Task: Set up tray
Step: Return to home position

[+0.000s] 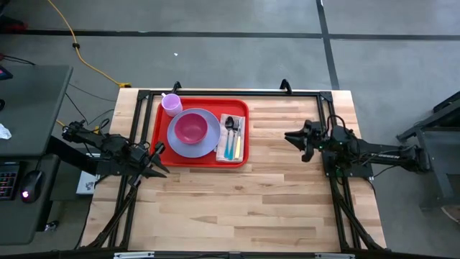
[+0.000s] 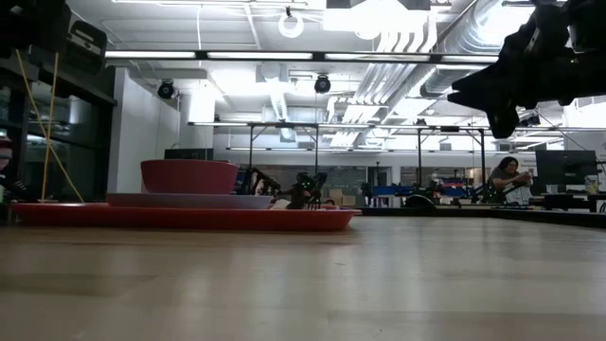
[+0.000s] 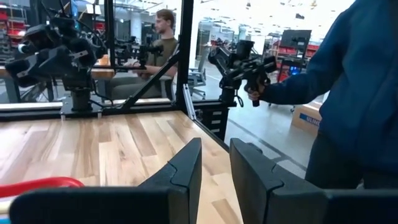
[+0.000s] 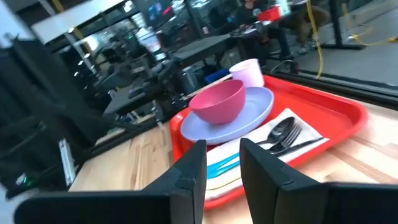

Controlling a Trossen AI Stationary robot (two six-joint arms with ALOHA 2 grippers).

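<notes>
The tray (image 1: pixel 159 133) holds a plate (image 1: pixel 206 148), bowl (image 1: pixel 190 128), cup (image 1: pixel 171 104) and cutlery (image 1: pixel 231 140) on a napkin (image 1: pixel 240 119); left end effector (image 1: pixel 162 158) and right end effector (image 1: pixel 293 140) hover above the bench (image 1: pixel 237 201), fingers spread

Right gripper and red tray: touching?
Apart. The high view shows a strip of bare table between the right gripper and the tray at its right rim; the gripper is open and empty.
</notes>
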